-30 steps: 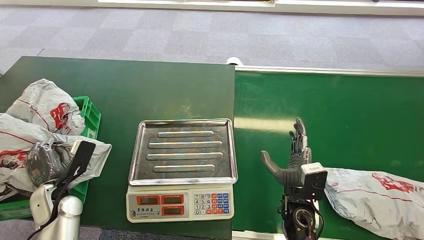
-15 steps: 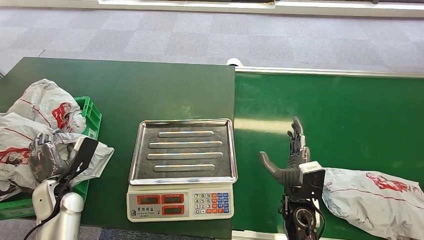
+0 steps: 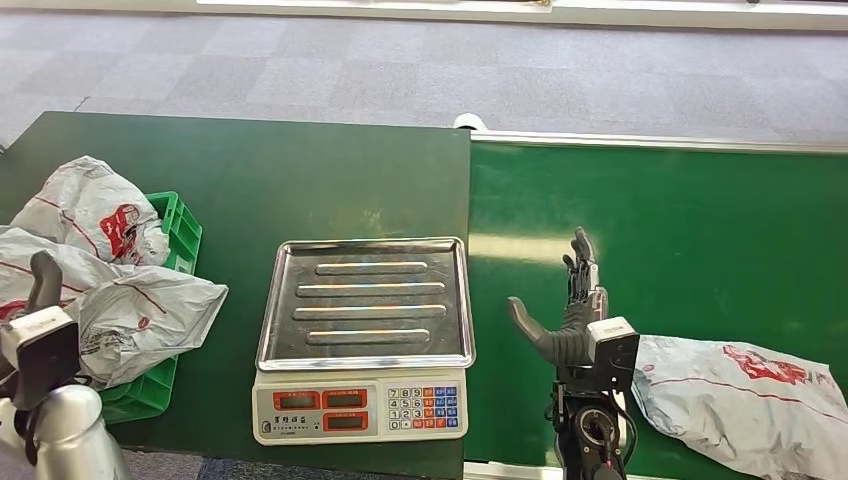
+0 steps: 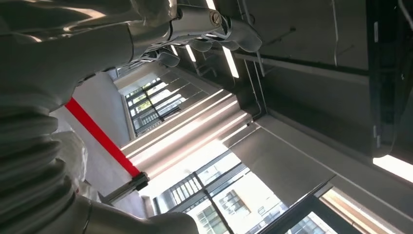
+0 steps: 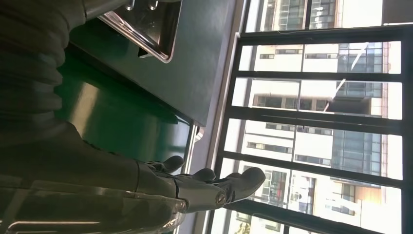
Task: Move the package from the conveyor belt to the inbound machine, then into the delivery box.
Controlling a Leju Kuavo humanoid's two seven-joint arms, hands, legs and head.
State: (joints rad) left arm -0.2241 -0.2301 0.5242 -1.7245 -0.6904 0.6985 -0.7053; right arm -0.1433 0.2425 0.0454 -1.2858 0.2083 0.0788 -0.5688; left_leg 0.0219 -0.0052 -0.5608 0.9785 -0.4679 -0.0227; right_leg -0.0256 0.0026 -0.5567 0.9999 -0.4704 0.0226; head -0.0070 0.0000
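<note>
Package (image 3: 742,400) is still beside right hand (image 3: 570,315).

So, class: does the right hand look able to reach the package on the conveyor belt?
Probably yes: the right hand, open, stands just beside the package on the conveyor belt, with nothing between them.

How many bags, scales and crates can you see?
Bags: 3 (two at the crate, one on the belt)
Scales: 1
Crates: 1
Total: 5
</note>
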